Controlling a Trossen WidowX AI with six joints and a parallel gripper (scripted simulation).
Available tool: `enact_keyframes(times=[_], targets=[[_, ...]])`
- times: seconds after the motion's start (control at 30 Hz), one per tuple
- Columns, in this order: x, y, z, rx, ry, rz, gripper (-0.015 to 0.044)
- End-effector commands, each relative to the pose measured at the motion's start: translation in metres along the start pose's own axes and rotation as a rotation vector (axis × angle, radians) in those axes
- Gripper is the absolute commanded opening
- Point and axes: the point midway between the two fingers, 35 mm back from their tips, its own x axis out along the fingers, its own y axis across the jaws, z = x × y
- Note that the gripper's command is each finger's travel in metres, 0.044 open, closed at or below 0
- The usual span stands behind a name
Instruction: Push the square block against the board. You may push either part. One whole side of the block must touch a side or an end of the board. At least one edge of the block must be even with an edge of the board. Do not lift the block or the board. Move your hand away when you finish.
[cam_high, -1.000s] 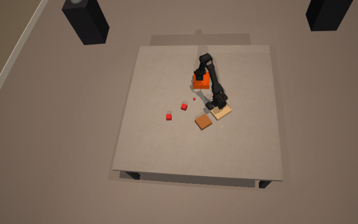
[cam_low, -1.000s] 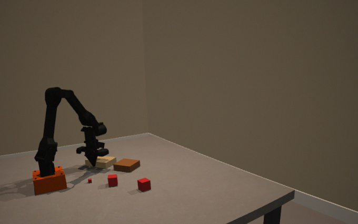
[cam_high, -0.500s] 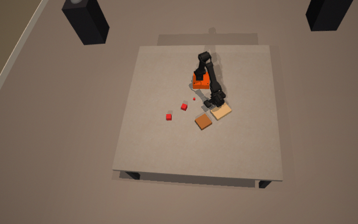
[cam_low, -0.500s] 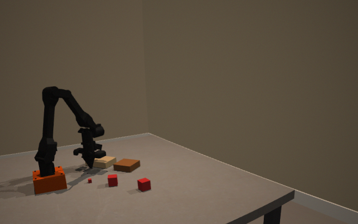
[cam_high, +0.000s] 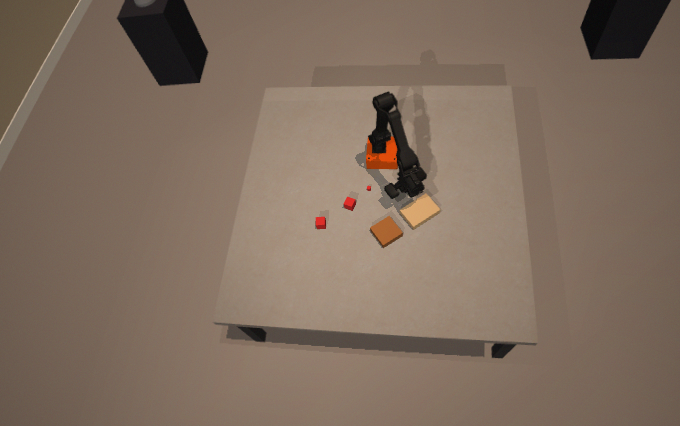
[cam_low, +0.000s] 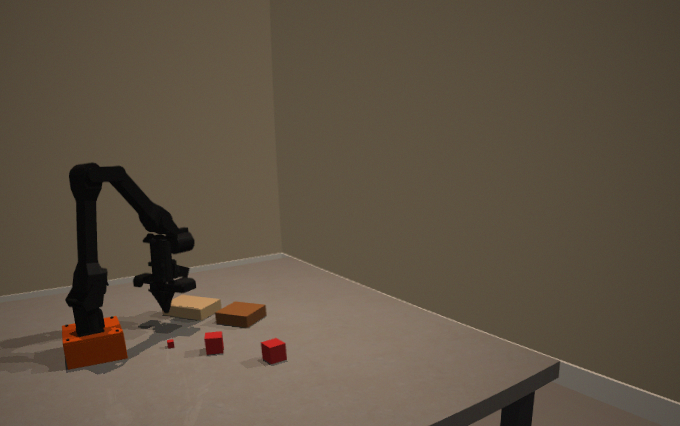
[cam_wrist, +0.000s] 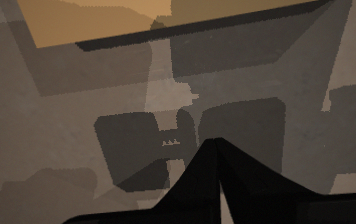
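Note:
The square block (cam_high: 386, 231) (cam_low: 240, 313) is brown and lies flat on the table. The board (cam_high: 420, 210) (cam_low: 195, 306) (cam_wrist: 90, 22) is tan, rectangular and flat, to the block's right in the top view. A narrow gap separates them, and their facing sides look roughly parallel. My gripper (cam_high: 414, 194) (cam_low: 166, 311) (cam_wrist: 214, 146) is shut and empty, pointing down beside the board's long side nearer the robot base. In the wrist view, bare table shows between the fingertips and the board. The exact height of the tips is hard to tell.
Two red cubes (cam_high: 349, 203) (cam_high: 320, 222) and a tiny red cube (cam_high: 368, 188) lie left of the block in the top view. The orange robot base (cam_high: 381, 160) (cam_low: 95, 350) stands behind them on the table (cam_high: 301, 286).

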Motion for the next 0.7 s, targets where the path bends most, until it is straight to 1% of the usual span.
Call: enact_keyframes(times=[0.0, 0.17, 0.67], targets=[[-0.026, 0.0, 0.004, -0.007, -0.032, -0.003, 0.0], [-0.025, 0.0, 0.01, -0.024, -0.049, -0.007, 0.0], [-0.03, 0.027, 0.047, -0.534, -0.045, -0.017, 0.0]])
